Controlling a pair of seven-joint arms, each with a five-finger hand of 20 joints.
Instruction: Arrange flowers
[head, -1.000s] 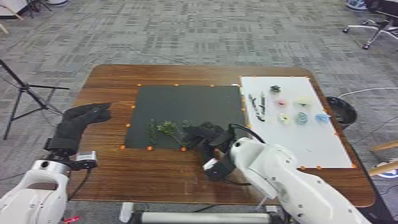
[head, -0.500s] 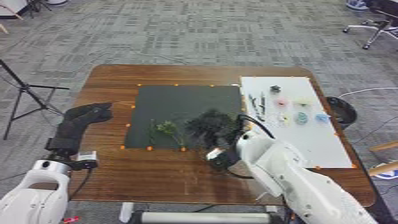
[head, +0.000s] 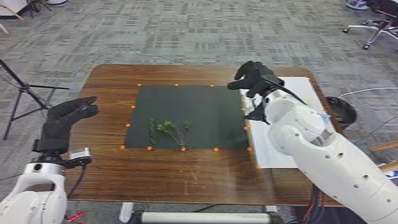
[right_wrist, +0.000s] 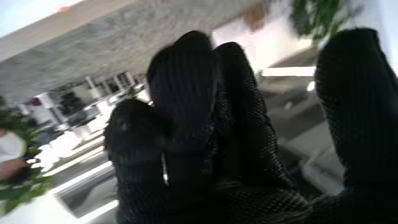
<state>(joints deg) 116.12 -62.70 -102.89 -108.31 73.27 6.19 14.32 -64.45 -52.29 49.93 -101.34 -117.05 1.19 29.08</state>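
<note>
Leafy green flower stems (head: 168, 128), laid flat on a black rectangular mat (head: 178, 102), close to its near edge and towards its left side. Just to their left, a slender green sprig (head: 151, 132), running from far to near; just to their right, a small green sprig (head: 187, 124), though cannot tell whether separate or joined to the middle bunch. Dotted around the mat, small orange markers (head: 150, 148). Beneath, a brown wooden bench (head: 160, 175).

Right of the mat, a white rectangular sheet (head: 271, 150), partly hidden behind the right arm. Above the far left part of that sheet, the right robot hand (head: 257, 77) in a black fabric glove, partly open, well apart from the stems. Seen in the right wrist view, straight digits on the same robot hand (right_wrist: 213, 165), most close together, one well away from the rest. Behind them, green foliage (right_wrist: 324, 15), too blurred to place.

Over the bench's left side, the left robot hand (head: 67, 117), likewise gloved in black, relaxed and loosely bent inward. Farther left, a black tripod (head: 25, 87) on grey patterned flooring (head: 178, 35).
</note>
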